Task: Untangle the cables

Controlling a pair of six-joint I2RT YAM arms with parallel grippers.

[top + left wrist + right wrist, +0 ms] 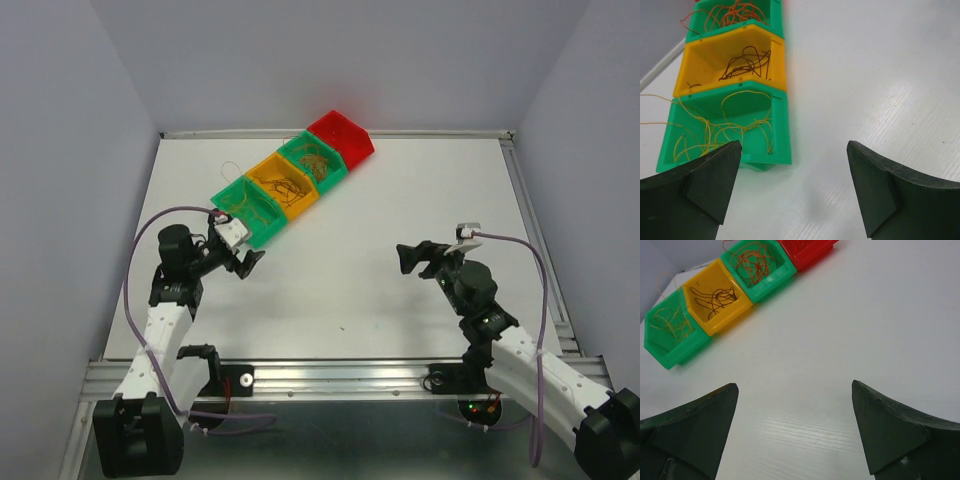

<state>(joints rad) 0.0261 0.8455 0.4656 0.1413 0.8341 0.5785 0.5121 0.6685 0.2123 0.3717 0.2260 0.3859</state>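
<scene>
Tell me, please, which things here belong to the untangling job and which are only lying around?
Job: yellowish wires in the near green bin; dark wires in the yellow bin; orange wires in the far green bin.
Lying about: red bin; purple arm cables.

Both arms are bent low, left pincer (792,146) and right pincer (794,386) gaping wide.

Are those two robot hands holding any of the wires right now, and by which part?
Nothing is held. The left hand and the right hand are both open and empty, clear of the wires in the bins.
</scene>
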